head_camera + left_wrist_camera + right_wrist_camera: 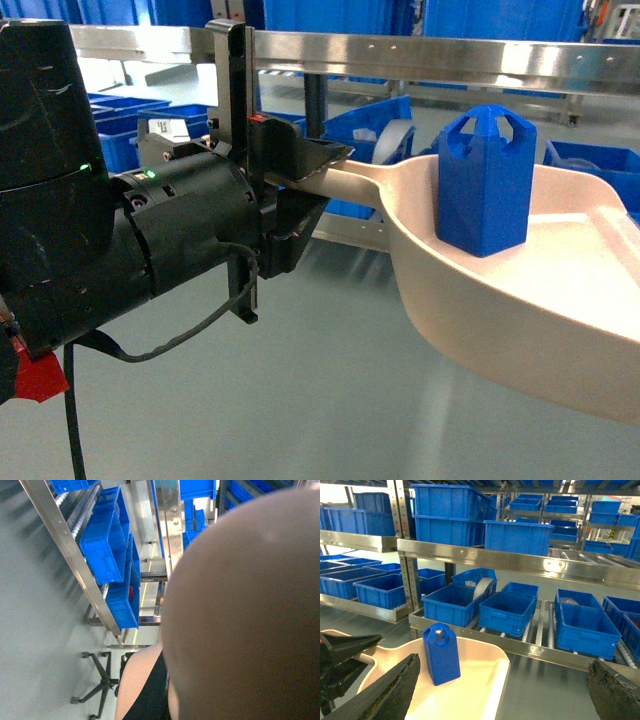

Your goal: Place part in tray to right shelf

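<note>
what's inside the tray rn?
Just the blue part, standing upright near the handle end of the tray. The rest of the visible floor is bare; the far right end is out of frame. The left claw grips the handle.

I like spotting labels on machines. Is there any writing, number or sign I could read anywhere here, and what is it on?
None can be read.
White label on the left end effector housing: too blurred to read.
Blue part, beige tray, blue crates: no writing visible.
</note>
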### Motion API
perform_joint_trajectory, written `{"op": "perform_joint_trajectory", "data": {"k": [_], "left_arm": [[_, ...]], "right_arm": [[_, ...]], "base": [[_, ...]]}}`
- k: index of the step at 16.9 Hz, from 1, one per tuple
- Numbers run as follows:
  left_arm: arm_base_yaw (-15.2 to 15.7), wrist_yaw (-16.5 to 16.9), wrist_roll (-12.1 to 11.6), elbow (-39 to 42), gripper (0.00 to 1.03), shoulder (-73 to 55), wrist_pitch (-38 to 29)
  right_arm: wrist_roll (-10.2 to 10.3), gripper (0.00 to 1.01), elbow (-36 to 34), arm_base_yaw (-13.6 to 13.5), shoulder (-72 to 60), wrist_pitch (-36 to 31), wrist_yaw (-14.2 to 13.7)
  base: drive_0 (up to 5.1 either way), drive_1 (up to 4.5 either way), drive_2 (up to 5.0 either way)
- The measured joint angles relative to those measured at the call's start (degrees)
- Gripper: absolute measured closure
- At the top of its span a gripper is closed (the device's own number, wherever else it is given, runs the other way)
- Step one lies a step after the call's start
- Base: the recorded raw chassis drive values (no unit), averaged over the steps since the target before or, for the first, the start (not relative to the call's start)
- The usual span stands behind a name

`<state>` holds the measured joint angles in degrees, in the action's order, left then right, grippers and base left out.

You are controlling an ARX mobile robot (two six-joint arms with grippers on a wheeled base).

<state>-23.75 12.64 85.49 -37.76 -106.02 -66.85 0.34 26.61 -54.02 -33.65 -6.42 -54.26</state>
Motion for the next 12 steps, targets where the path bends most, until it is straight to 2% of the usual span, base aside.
{"op": "perform_joint_trajectory", "data": {"k": [12], "left_arm": [[-0.07,0.00,0.00,0.00,0.87,0.00,-0.02]], "right_arm": [[0.00,0.03,0.00,0.00,0.02,-0.02,-0.02]], "base": [[-1.7,-1.70,-1.7]]}}
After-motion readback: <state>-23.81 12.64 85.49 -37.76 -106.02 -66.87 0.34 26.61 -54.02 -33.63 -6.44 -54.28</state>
